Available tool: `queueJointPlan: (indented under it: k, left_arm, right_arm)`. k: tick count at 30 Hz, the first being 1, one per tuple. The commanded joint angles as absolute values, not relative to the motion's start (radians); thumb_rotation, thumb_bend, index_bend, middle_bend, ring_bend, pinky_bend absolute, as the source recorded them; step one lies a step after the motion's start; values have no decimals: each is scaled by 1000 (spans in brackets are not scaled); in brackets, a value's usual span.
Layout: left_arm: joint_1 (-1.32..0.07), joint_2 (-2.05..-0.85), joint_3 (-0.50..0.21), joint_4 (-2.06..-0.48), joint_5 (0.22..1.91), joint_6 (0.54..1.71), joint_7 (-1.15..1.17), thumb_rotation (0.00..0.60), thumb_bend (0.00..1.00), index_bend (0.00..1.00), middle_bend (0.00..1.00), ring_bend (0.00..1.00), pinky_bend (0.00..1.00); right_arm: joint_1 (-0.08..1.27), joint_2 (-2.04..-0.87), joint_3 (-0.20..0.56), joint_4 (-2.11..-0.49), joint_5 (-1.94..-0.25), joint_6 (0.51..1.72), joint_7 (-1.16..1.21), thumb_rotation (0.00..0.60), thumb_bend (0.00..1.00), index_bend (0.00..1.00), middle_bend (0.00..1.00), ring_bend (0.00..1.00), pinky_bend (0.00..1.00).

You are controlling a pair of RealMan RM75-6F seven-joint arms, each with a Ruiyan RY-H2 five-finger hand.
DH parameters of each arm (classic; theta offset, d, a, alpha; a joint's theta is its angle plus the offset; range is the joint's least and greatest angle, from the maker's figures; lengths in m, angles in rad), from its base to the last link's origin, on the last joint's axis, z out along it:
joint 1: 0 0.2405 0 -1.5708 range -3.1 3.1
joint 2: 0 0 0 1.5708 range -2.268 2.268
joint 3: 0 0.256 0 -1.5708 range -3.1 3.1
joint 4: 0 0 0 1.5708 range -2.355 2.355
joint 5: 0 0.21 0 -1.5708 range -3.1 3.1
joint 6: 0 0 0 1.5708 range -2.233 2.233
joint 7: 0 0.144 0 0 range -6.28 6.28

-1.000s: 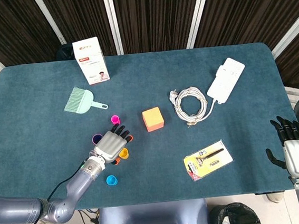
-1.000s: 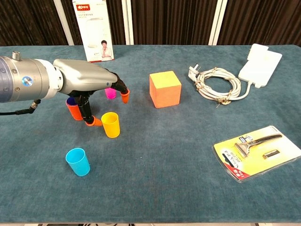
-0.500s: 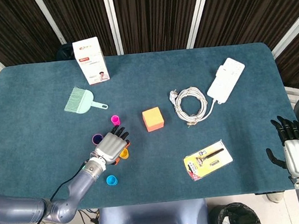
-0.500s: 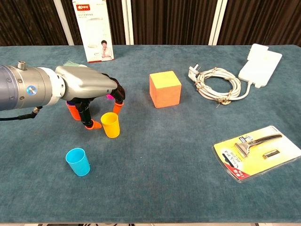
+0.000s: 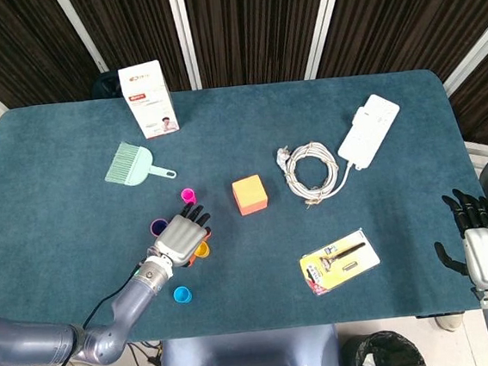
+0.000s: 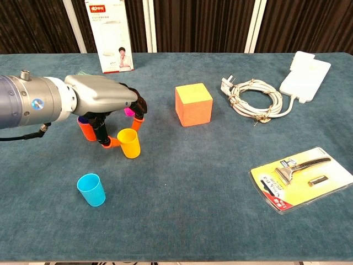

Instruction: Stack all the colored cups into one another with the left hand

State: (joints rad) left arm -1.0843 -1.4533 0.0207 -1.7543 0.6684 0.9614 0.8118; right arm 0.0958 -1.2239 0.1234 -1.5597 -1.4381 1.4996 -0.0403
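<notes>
A teal cloth table (image 6: 209, 182) fronts dark slatted panels; nearest sits the blue cup (image 6: 91, 189), upright and alone, with the left hand (image 6: 102, 99) beyond it, fingertips pinching the yellow cup (image 6: 129, 143). The right hand (image 5: 487, 250) hangs open off the table's edge. I'd keep the pinch square and lift straight, since the orange cup (image 6: 86, 130) and pink cup (image 6: 129, 110) crowd close behind.

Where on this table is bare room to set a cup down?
Bare cloth lies between the blue cup and the razor pack, and left of the brush. It is crowded around the left hand, over the yellow cup and orange cup.
</notes>
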Motion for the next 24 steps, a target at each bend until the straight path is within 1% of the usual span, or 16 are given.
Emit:
queueJointPlan:
  k: [1, 8, 15, 20, 24]
  left_arm:
    - [-1081, -1431, 7, -1772, 680, 976, 800, 600, 324, 450, 136, 0, 0]
    - [-1060, -1314, -29, -1842, 712, 1023, 756, 600, 325, 450, 140, 0, 0]
    - [-1011, -1189, -22, -1876, 713, 1017, 681, 600, 330, 451, 141, 0, 0]
    - [-979, -1149, -11, -1858, 738, 986, 621, 600, 330, 451, 141, 0, 0]
    - [-963, -1146, -6, -1833, 768, 961, 584, 600, 330, 450, 141, 0, 0]
  right_arm:
    - [95, -1224, 123, -1560, -1439, 1501, -40, 600, 405, 129, 71, 93, 68]
    - [97, -1226, 122, -1559, -1440, 1498, -43, 600, 404, 129, 71, 93, 68]
    - [98, -1228, 120, -1560, -1443, 1496, -48, 600, 405, 128, 72, 93, 68]
    - [100, -1231, 118, -1561, -1444, 1493, -55, 600, 405, 129, 71, 93, 68]
    - [100, -1232, 118, -1563, -1444, 1494, -60, 600, 405, 129, 72, 93, 68]
